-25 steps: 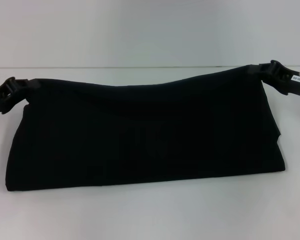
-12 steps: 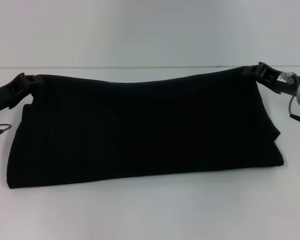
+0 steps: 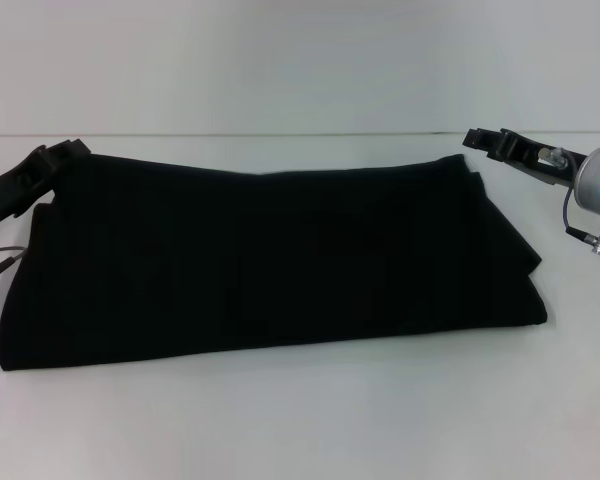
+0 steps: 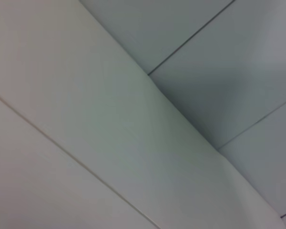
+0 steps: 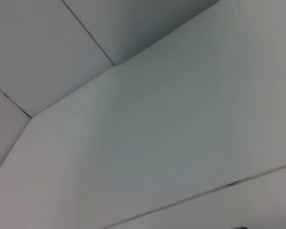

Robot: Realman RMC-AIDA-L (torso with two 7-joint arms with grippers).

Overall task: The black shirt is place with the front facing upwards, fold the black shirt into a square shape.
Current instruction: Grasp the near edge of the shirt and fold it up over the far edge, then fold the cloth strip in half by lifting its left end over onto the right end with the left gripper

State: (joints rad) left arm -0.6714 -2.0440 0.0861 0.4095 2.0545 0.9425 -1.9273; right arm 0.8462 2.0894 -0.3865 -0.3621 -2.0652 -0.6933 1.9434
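The black shirt (image 3: 270,260) lies folded into a wide band across the middle of the white table (image 3: 300,430). At its upper left corner the left gripper (image 3: 68,152) touches the cloth, fingers indistinct. At upper right, the right gripper (image 3: 480,138) hangs apart, jaws spread.

Plain black shirt (image 3: 270,260); white table (image 3: 300,420); black end effectors
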